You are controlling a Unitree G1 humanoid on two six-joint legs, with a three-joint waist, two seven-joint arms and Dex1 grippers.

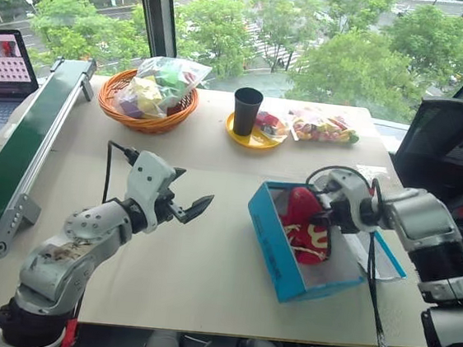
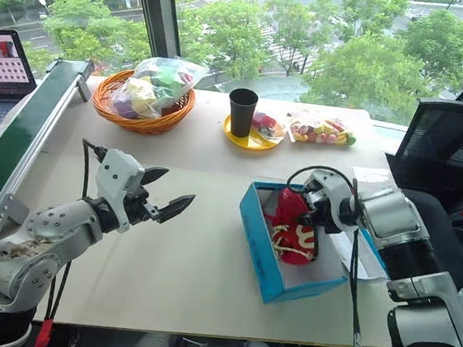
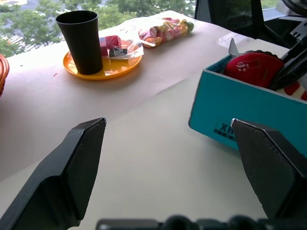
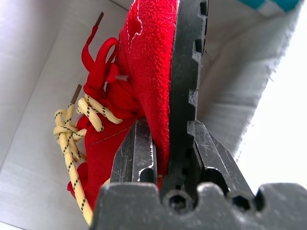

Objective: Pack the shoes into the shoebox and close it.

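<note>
The blue shoebox (image 1: pixel 268 239) stands open on the table's right half, its white inside showing. My right gripper (image 1: pixel 324 213) reaches down into it and is shut on a red shoe (image 4: pixel 148 57), one finger on the fabric side and the other on the dark sole. More red shoe fabric (image 1: pixel 314 242) with pale yellow laces (image 4: pixel 76 127) lies lower in the box, against the held shoe. The open lid's blue edge (image 1: pixel 393 257) shows to the right of the box, under my right arm. My left gripper (image 1: pixel 193 191) hangs open above the bare table, left of the box, with nothing between its fingers.
Along the table's far side stand a wicker basket (image 1: pixel 148 98) of bagged items, a black cup (image 1: pixel 246 110) on a yellow plate and a bag of sweets (image 1: pixel 323 127). A green conveyor (image 1: pixel 27 144) and a laptop (image 1: pixel 2 75) are at the left, a black chair (image 1: pixel 450 143) at the right.
</note>
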